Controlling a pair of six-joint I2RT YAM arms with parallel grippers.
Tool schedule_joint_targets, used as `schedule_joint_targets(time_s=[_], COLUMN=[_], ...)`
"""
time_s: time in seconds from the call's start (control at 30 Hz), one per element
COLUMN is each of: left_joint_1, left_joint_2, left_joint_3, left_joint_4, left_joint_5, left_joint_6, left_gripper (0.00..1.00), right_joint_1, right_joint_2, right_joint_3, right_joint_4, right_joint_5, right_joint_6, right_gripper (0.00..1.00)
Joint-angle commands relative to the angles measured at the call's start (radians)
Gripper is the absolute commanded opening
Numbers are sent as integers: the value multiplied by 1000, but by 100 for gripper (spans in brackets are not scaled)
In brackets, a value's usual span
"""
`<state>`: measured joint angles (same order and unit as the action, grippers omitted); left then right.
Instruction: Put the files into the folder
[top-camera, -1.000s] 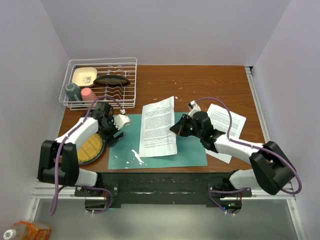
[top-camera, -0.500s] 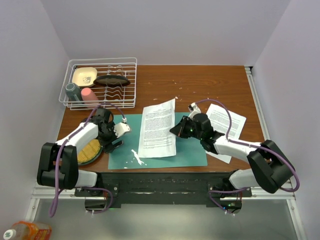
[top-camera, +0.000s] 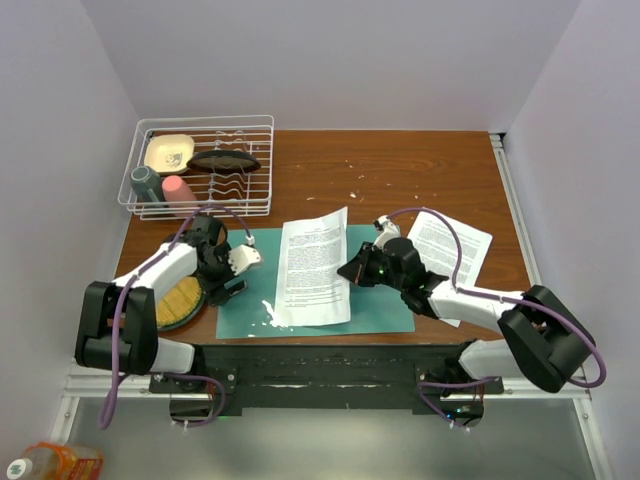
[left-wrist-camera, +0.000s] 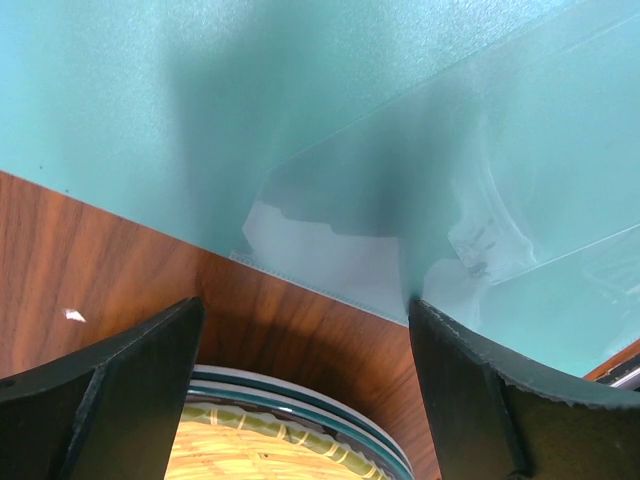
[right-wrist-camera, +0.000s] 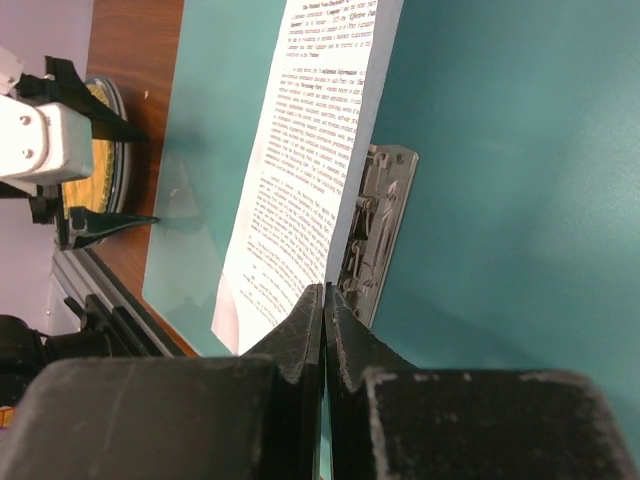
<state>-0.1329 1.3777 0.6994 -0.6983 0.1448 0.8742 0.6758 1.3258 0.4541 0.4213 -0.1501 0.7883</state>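
The teal folder (top-camera: 385, 300) lies open near the table's front edge, its metal clip (right-wrist-camera: 378, 220) at the spine. My right gripper (top-camera: 347, 272) is shut on the right edge of one printed file sheet (top-camera: 313, 268). It holds that sheet over the folder's left half, the edge next to the clip, as the right wrist view shows (right-wrist-camera: 310, 170). A second file sheet (top-camera: 455, 245) lies on the table right of the folder. My left gripper (top-camera: 240, 272) is open and empty over the folder's left edge (left-wrist-camera: 300, 120).
A plate with a woven mat (top-camera: 180, 298) sits left of the folder, right under the left gripper (left-wrist-camera: 305, 310). A wire dish rack (top-camera: 200, 165) with cups and dishes stands at the back left. A bottle (top-camera: 40, 462) lies off the table, bottom left.
My right gripper has pulled the held sheet toward the near edge over the folder. My left gripper shifted a little nearer, staying open.
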Motion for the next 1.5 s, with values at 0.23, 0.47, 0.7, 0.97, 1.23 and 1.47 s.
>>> schedule_joint_targets(time_s=[0.23,0.47,0.7,0.97,1.23,1.47], left_joint_1=[-50,-74,-155,-195,-143,-39], left_joint_2=[78,142,181,184,127,113], left_joint_3=[26,52,78,117,167,209], left_joint_4=[16,25,31,-4,-59,-121], left_joint_5=[62,102,163,202,138,121], left_joint_6=[-14,-26,-76,-99,-37,78], left_gripper=[90,90,89,87,86,92], right_joint_1=[18,16,18,16,16,15], right_joint_2=[-19,-10,6,-10,-16,-30], right_joint_3=[-43,-48,-38,-48,-60,-55], right_joint_4=[66,45,31,-29,-38,-35], right_joint_5=[122,148,162,201,205,188], right_joint_6=[-53,-66,-73,-103,-98,-98], right_gripper=[0,0,0,0,0,0])
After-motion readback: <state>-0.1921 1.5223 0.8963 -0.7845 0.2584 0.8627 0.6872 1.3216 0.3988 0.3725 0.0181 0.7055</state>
